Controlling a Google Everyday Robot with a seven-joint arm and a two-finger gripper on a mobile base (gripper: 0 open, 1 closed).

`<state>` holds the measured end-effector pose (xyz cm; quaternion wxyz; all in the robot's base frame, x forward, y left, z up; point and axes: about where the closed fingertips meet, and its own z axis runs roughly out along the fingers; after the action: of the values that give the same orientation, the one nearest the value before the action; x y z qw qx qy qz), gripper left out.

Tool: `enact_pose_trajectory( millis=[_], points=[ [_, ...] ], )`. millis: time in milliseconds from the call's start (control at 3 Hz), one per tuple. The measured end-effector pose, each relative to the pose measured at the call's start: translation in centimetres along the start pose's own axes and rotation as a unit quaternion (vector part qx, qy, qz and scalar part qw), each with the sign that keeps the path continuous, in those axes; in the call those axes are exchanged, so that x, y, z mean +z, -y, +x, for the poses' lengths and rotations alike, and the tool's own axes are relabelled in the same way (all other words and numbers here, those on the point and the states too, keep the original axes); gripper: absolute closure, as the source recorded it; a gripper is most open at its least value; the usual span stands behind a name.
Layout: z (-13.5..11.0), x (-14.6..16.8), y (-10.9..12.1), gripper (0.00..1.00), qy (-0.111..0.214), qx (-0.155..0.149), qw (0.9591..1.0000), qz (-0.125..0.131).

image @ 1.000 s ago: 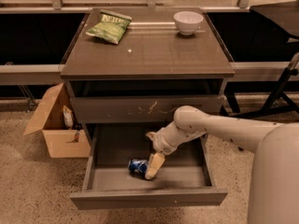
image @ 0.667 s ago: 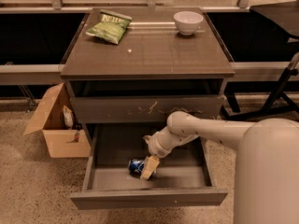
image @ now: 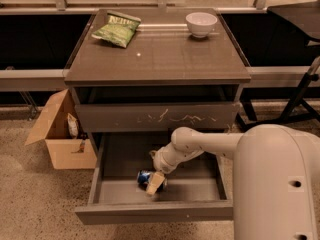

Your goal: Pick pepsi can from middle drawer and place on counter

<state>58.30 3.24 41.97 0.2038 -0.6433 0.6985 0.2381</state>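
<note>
The pepsi can (image: pixel 145 177), blue with white markings, lies on its side on the floor of the open middle drawer (image: pixel 155 213). My gripper (image: pixel 154 183) reaches down into the drawer from the right and sits right over the can's right end. One tan fingertip (image: pixel 155 182) shows in front of the can. The counter (image: pixel 157 56) is the dark top of the cabinet above.
A green chip bag (image: pixel 116 29) and a white bowl (image: pixel 201 23) sit at the back of the counter. The upper drawer front (image: pixel 156 116) has white scratches. An open cardboard box (image: pixel 60 132) stands on the floor to the left. A dark stand (image: pixel 297 94) is at right.
My arm has shifted left and lower in the drawer, bringing the gripper down onto the can. The can has not moved.
</note>
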Motion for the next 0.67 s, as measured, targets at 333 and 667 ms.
enact_pose_trajectory(
  millis=[333, 667],
  points=[
    [1.0, 1.4, 0.3, 0.0, -0.004, 0.005, 1.0, -0.002],
    [2.0, 2.8, 0.7, 0.27, -0.009, 0.007, 0.9999, -0.007]
  ],
)
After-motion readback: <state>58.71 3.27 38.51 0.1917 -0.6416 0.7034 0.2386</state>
